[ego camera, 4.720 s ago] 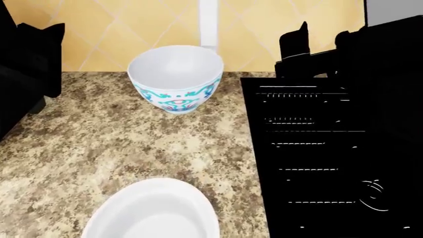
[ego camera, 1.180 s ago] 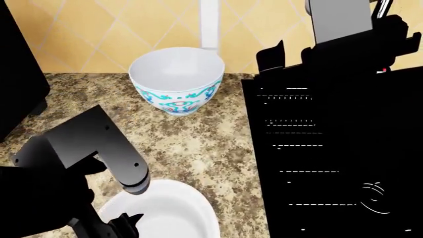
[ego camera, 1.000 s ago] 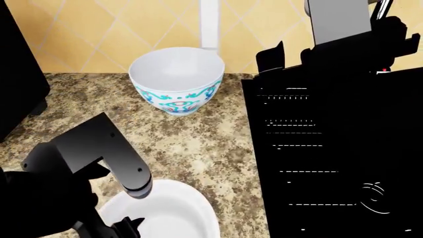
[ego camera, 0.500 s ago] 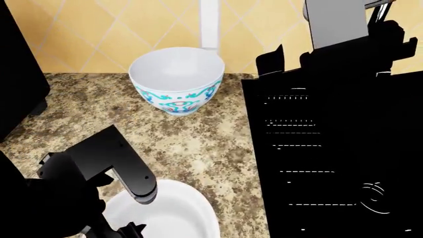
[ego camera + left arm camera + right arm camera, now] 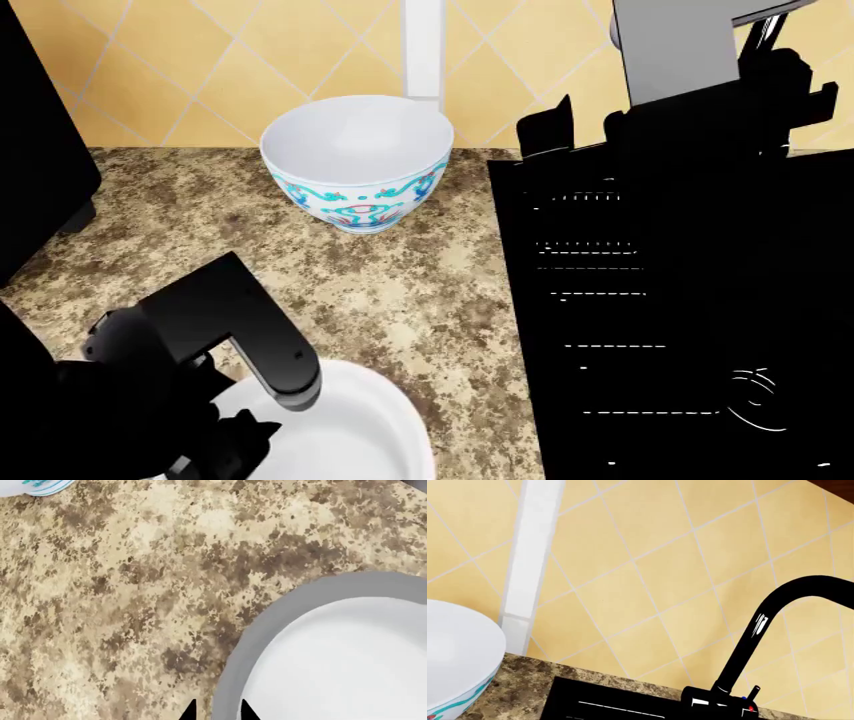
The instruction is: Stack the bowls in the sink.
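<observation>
Straddling plain bowl (image 5: 350, 430) rim at its upper left: left gripper (image 5: 215, 713), parted. Floral bowl (image 5: 355, 160) empty, 12 o'clock. Right gripper state indiscernible.

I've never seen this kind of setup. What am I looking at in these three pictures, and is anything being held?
It is a simulated two-armed robot at a kitchen counter. The head view looks down from its head; the other two come from cameras near each arm's tool. On the speckled counter stand a floral bowl and a plain white bowl. The black sink lies beside them, its tap in the right wrist view. The left tool straddles the plain bowl's rim; whether it grips is unclear. The right tool shows at the top right of the head view.
</observation>
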Robot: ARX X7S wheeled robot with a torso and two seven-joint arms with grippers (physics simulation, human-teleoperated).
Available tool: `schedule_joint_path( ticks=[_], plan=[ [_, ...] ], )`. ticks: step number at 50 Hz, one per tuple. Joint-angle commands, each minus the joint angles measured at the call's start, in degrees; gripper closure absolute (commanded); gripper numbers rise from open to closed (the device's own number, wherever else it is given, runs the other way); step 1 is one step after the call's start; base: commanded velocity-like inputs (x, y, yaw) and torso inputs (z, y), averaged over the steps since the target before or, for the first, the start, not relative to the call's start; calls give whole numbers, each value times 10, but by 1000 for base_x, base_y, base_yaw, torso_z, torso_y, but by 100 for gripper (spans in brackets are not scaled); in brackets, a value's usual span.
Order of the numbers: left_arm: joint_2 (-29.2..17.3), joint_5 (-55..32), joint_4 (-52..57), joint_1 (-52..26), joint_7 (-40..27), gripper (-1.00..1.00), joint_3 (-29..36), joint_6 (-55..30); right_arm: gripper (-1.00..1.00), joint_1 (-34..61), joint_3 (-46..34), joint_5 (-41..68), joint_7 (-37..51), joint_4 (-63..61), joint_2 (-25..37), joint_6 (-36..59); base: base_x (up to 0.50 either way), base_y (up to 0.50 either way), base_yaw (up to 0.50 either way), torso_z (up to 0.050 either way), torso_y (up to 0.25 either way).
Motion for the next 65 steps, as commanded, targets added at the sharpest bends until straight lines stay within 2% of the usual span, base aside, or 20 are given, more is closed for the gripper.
schedule_joint_path(
  ticks=[1,10,31,42,58,65],
  plan=[
    [-8,-10,5,-31,-3,100,-21,18,-100,-1,1,0,-1,2,-1,0,0,0,0,0,0],
    [-23,-33,-3,-84,-7,100,-49,32,-100,-2,3,-2,-2,6,-2,-2,0,0,0,0,0],
    [-78,-134,-3,-206,-73,100,-16,22,-100,53,26,31,2,33,-30,15,0,0,0,0,0],
    [-101,-154,-22,-257,-103,100,-8,7,-100,78,35,43,-28,98,-86,20,0,0,0,0,1],
    [-106,-96,-43,-245,-105,100,-22,10,-100,81,26,70,-112,293,-213,31,0,0,0,0,0],
    [-103,-67,-45,-228,-93,100,-34,20,-100,64,38,80,-153,366,-248,7,0,0,0,0,1]
  ],
)
